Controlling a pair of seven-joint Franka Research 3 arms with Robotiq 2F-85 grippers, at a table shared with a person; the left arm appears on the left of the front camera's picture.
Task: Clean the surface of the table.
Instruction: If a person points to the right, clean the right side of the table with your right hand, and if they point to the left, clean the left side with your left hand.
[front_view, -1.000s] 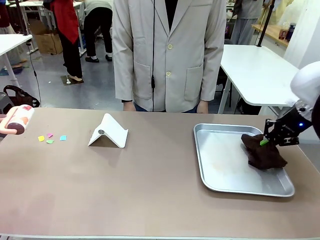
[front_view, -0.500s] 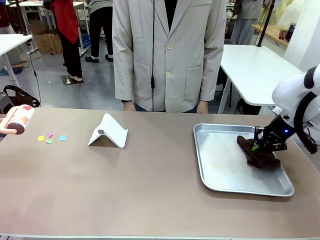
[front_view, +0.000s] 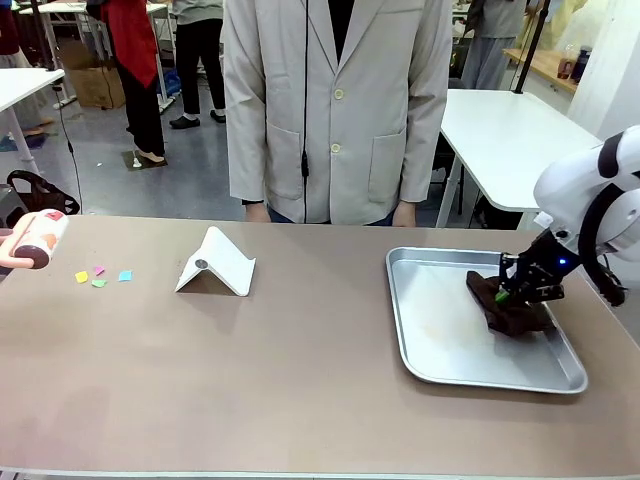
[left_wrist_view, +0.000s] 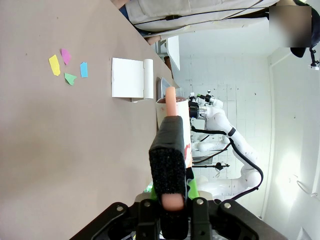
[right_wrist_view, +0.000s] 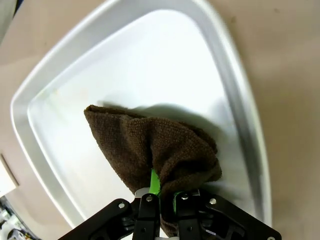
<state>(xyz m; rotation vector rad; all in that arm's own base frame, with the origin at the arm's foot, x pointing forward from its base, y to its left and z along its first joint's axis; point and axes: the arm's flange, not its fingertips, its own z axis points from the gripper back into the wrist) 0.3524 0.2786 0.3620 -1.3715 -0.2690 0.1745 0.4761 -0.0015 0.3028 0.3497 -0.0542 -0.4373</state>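
Right now the right gripper (front_view: 510, 292) (right_wrist_view: 162, 194) has its jaws pressed together on a fold of a brown cloth (front_view: 518, 312) (right_wrist_view: 150, 145). The cloth's free end rests in a silver tray (front_view: 440, 325) (right_wrist_view: 150, 60). The tray sits on the table (front_view: 300, 370) (right_wrist_view: 280, 75) at its right end, so the top lies just below this gripper.

The left gripper (left_wrist_view: 170, 195) clamps the pink handle of a roller (front_view: 38, 240) (left_wrist_view: 176, 117), over the table's left end. A black pad hides part of that grip, and the front view cuts the handle off.

The top is matte brown-taupe with a thin pale near edge. Coloured paper scraps (front_view: 100, 276) (left_wrist_view: 67, 67) lie at far left, and a white folded stand (front_view: 217, 263) (left_wrist_view: 131, 78) is right of them.
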